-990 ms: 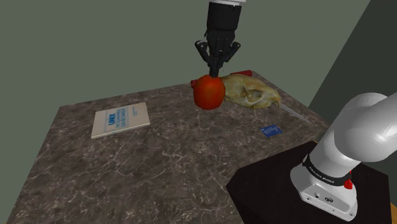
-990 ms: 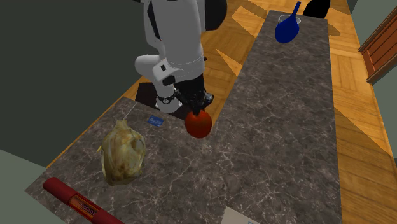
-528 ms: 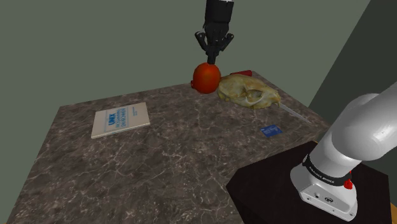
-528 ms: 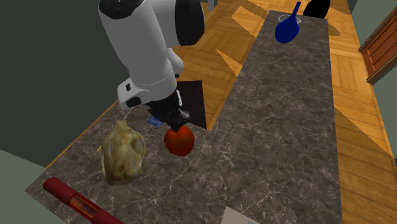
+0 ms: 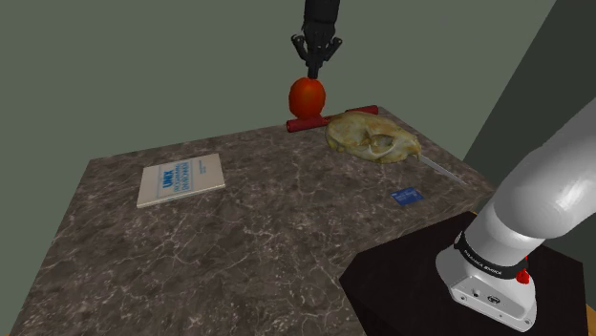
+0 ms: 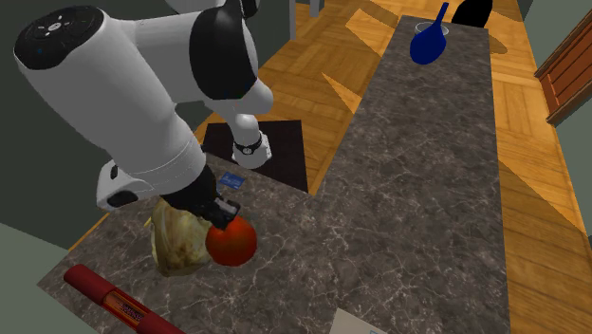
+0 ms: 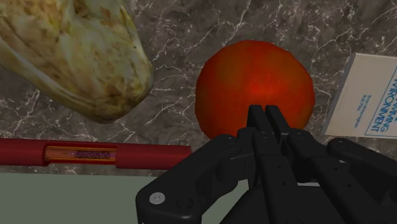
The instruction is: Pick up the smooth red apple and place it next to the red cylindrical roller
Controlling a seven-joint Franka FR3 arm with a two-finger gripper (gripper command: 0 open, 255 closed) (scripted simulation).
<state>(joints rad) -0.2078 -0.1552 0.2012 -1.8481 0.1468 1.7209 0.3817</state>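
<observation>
Apple (image 5: pixel 308 95) hangs in the gripper (image 5: pixel 312 69) at the upper middle of the shoulder view, clear of the table (image 5: pixel 287 239) and just over the roller (image 5: pixel 361 110) near the far edge. In the second exterior view it sits at lower left, against the tan lump (image 6: pixel 178 237). From the wrist, the fingers (image 7: pixel 257 121) are drawn almost together, pinching the very top of the apple (image 7: pixel 254 86), so I judge it a thin grip. I would carry it slowly, without swinging or twisting the wrist, so it cannot slip out. The bare patch I want is beside the roller (image 7: pixel 76 154) on the side away from the lump (image 7: pixel 70 57), between roller and book (image 7: pixel 369 95). I would lower straight down until the apple rests on the table and only then open the fingers. I would also keep well in from the table's far edge so nothing rolls off. What the fingers are actually pinching I cannot see, as they cover it. How high the apple hangs is hard to judge. The roller is partly hidden behind apple and lump in the shoulder view. In the second exterior view it is cut by the bottom edge, and the arm covers part of the lump.
</observation>
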